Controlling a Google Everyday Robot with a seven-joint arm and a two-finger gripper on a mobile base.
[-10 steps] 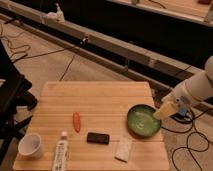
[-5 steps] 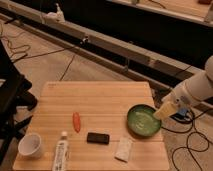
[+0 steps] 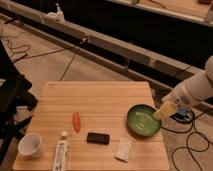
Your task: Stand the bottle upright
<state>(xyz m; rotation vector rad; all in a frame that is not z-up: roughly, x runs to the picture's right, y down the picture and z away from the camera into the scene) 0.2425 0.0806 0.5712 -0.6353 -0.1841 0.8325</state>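
Cream hand (image 3: 166, 110) beside green bowl (image 3: 135, 124); white bottle (image 3: 60, 154)

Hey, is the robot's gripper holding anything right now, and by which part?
Nothing: the gripper hangs by the green bowl, far from the bottle lying flat.

The white arm (image 3: 192, 90) reaches in from the right, its gripper (image 3: 166, 110) pointing down-left, apparently hanging in mid-air.

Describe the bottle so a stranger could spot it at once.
On the wooden table, far from the gripper by the green bowl, look at the near left corner. The bottle lies beside a round cup: slim, long, white, with a printed label.
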